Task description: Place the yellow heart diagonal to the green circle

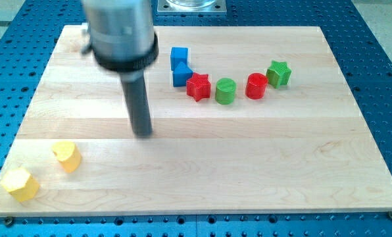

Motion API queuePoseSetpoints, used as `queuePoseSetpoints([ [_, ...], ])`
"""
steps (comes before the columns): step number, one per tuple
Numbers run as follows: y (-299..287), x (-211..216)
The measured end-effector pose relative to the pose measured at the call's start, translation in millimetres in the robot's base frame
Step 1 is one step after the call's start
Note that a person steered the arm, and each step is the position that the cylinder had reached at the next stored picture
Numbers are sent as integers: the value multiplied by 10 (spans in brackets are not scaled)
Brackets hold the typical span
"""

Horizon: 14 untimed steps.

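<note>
The pale wooden board (248,164) filled most of the view, resting on a blue perforated metal table (380,39). Over its upper left hung the arm's grey cylindrical housing (120,33), from which the straight dark rod (139,99) dropped to the wood; my tip (143,133) sat on bare board left of centre, touching no block. The rod has no jaws, so it neither opened nor closed, and it held nothing.

Near the view's top centre stood a blue cube and, just below it, a blue triangular block (180,66), with a red star block (198,86) touching its lower right. Just beside the star, to the view's right, stood the green circle, a short cylinder (225,91), then a red cylinder-like block (256,85) and a green star block (279,73), forming a shallow arc.

The yellow heart block (67,155) lay near the view's bottom left, well apart from the green circle and below-left of my tip. A yellow hexagonal block (20,184) sat further toward the corner
</note>
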<state>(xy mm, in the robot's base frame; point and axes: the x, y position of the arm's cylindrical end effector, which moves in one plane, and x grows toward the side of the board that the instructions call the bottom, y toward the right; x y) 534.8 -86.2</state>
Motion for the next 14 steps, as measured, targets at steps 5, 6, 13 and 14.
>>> queuePoseSetpoints([
  [5,-1526,130],
  [6,-1583,-328],
  [13,-186,171],
  [14,-178,-563],
])
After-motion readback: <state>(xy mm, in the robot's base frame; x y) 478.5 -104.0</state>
